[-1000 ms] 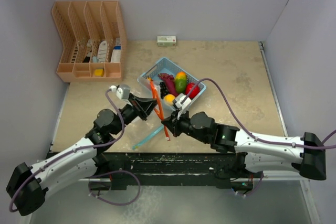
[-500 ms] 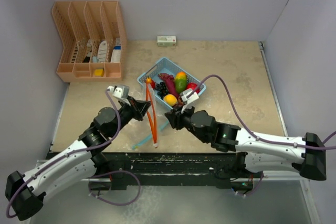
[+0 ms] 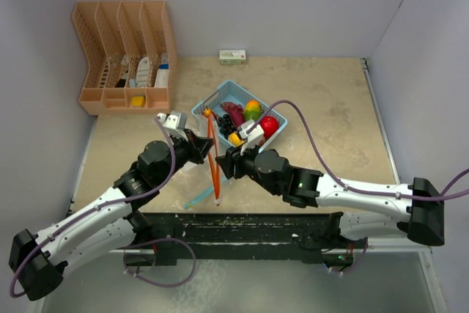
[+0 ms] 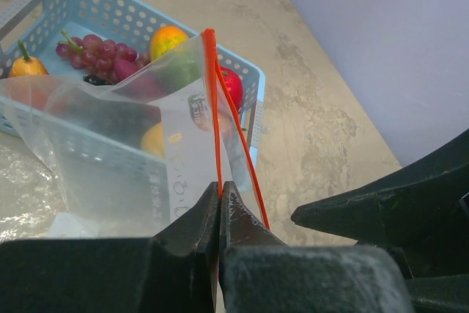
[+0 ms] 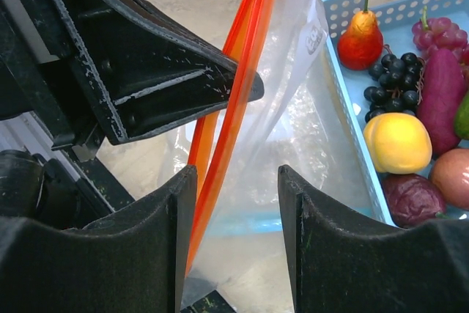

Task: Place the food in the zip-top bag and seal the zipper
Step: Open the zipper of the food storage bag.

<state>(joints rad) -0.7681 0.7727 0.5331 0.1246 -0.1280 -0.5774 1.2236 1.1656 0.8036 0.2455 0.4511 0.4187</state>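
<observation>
Zip-top bag (image 3: 213, 159): clear, held on edge above the near part of the counter (image 3: 330, 100), between the two arms. Its orange zipper strip runs top to bottom. Left tool (image 4: 220, 194) is clenched on the zipper edge, tips pinched tight over the orange strip. Right tool (image 5: 234, 181) is released, its fingers (image 5: 172, 218) spread apart. The orange strip passes between them, closer to one finger; whether it touches, I cannot tell.

Just behind the bag sits a blue basket (image 3: 211, 98) with the food (image 3: 238, 116) lying inside it — yellow lemon (image 5: 397, 142), dark grapes (image 5: 392, 86), maroon sweet potato (image 5: 440, 89), mango (image 3: 252, 110), red pepper (image 3: 270, 125).

Farther back on the left, an orange rack (image 3: 121, 34) stands against the wall, white bottles in its slots. A small box (image 3: 232, 56) lies at the far wall.
</observation>
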